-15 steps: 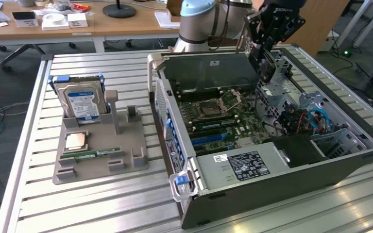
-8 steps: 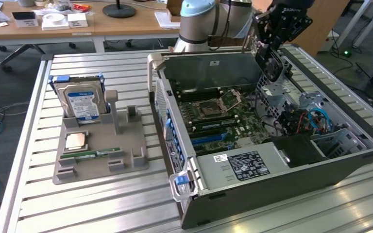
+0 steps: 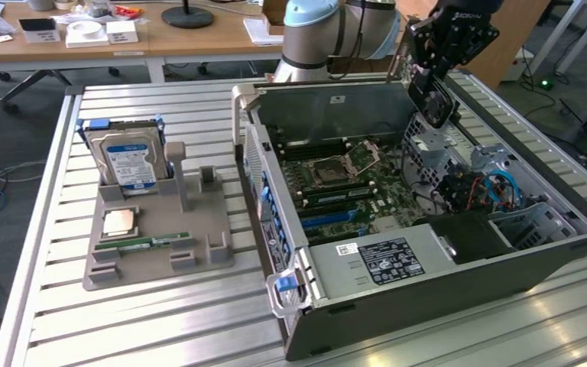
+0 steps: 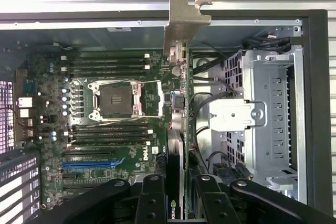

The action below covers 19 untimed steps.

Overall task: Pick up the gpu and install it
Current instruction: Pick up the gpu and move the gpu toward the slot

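My gripper [image 3: 439, 57] hangs over the far side of the open computer case [image 3: 538, 264], shut on the gpu [image 3: 432, 95]. The gpu is a dark flat card held on edge, above the case's inside. In the wrist view the gpu [image 4: 181, 103] runs edge-on away from my gripper [image 4: 181, 205], with its metal end bracket [image 4: 185, 22] reaching the case's rear wall. My black fingers [image 4: 151, 200] clamp the card from both sides. Below it lies the green motherboard [image 4: 105, 135] with its CPU socket [image 4: 115, 99] and a blue slot [image 4: 86, 164].
A grey holder [image 3: 156, 256] at the exterior view's left carries a hard drive [image 3: 128, 160], a CPU chip [image 3: 120, 222] and a green memory stick [image 3: 156, 242]. A metal drive cage [image 4: 273, 114] and cables [image 3: 497, 191] fill the case's side beside the card. The arm's base [image 3: 329, 34] stands behind the case.
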Tool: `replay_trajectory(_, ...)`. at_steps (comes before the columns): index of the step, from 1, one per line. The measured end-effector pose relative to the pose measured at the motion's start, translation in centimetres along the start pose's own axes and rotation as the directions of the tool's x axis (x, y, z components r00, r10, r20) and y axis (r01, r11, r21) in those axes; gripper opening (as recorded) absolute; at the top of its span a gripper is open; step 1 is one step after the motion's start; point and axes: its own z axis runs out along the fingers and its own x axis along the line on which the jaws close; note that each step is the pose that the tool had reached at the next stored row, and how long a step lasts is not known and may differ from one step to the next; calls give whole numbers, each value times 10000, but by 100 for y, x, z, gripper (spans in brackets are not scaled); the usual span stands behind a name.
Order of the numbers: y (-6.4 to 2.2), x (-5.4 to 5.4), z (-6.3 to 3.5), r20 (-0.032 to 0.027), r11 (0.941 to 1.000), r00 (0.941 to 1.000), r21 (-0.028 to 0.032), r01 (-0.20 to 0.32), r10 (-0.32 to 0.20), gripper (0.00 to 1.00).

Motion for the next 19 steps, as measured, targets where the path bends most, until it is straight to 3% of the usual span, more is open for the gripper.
replay_trajectory(19,-19,-192,3,0,10000,10000,-1,1,-1,26)
